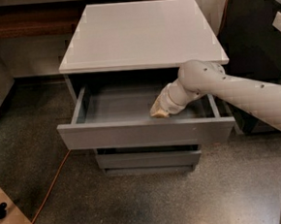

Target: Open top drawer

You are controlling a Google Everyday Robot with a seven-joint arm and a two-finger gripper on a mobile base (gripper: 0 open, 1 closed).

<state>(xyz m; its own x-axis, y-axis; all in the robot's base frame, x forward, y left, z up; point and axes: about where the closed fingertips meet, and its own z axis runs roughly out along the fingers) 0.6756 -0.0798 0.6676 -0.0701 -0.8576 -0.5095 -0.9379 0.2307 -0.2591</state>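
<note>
The top drawer (142, 134) of a small cabinet with a white top (141, 33) stands pulled out toward me, showing a plain grey box inside. Its flat grey front has no handle. My gripper (159, 112) reaches down from the right into the drawer, just behind the front panel, right of centre. The white arm (236, 89) comes in from the right edge. The mid-sized lower drawer (148, 159) sits slightly open beneath, and the smallest one shows as a thin strip under it.
A dark cabinet (258, 36) stands close on the right. An orange cable (49, 189) runs across the speckled floor at lower left. A dark wooden shelf (26, 21) runs along the back left wall.
</note>
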